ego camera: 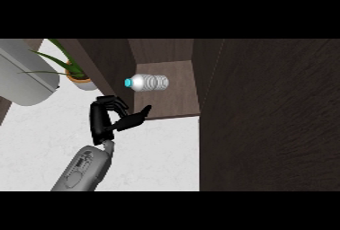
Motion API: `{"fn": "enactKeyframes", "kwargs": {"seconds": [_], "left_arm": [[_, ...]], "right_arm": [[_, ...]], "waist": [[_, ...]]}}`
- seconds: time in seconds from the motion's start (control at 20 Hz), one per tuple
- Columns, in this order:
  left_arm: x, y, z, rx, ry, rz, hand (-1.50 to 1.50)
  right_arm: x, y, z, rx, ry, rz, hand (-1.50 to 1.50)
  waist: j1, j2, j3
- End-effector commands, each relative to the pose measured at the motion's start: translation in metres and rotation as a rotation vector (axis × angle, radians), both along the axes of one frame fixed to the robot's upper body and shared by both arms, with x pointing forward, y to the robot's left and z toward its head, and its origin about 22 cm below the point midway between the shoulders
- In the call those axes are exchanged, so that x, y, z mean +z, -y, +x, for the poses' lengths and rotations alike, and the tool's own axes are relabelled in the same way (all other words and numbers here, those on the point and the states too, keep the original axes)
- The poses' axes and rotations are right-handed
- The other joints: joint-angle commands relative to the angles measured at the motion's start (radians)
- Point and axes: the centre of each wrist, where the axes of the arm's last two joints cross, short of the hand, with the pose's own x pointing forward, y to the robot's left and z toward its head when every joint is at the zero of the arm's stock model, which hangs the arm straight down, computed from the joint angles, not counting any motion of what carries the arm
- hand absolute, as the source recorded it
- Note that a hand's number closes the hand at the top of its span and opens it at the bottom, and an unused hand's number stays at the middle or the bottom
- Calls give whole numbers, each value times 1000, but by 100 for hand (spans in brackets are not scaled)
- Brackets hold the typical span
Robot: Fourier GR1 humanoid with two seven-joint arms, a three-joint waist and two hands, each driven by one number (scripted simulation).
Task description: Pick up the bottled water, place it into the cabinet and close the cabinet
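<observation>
A clear water bottle with a blue cap lies on its side inside the open dark-wood cabinet, cap pointing left. My left hand hovers just in front of the cabinet's lower left edge, below and left of the bottle and apart from it. Its fingers are relaxed, the thumb points toward the shelf, and it holds nothing. The cabinet door stands open and fills the right side of the view. My right hand does not show.
A potted green plant stands left of the cabinet. A grey rounded appliance sits at the far left. The white marble counter spreads below the cabinet and around my forearm.
</observation>
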Motion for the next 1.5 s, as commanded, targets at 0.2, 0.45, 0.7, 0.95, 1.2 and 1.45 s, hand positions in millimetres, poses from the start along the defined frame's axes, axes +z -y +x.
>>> {"fn": "enactKeyframes", "kwargs": {"seconds": [0.2, 0.45, 0.7, 0.95, 1.2, 1.45], "left_arm": [[52, 37, 55, -97, 1, -5, -150], [64, 50, 51, -168, 74, -26, -150], [79, 55, 44, -245, 167, -65, -150], [77, 64, 40, -283, 175, -81, -150], [80, 74, 33, -318, 206, -130, -150], [82, 82, 26, -363, 200, -201, -150]], "right_arm": [[8, -5, 2, 12, 30, 7, -150], [8, -7, 6, 24, 22, -2, -150], [11, -8, 8, 27, 43, -17, -150], [17, -11, 10, 19, 46, -24, -150], [11, -3, 13, -11, 30, -32, -150], [22, -6, 7, -20, 22, -50, -150]], "waist": [[-66, 33, -8], [-64, 36, -10], [-57, 28, -11], [-37, 27, -12], [-4, 21, -10], [1, 14, -11]]}}
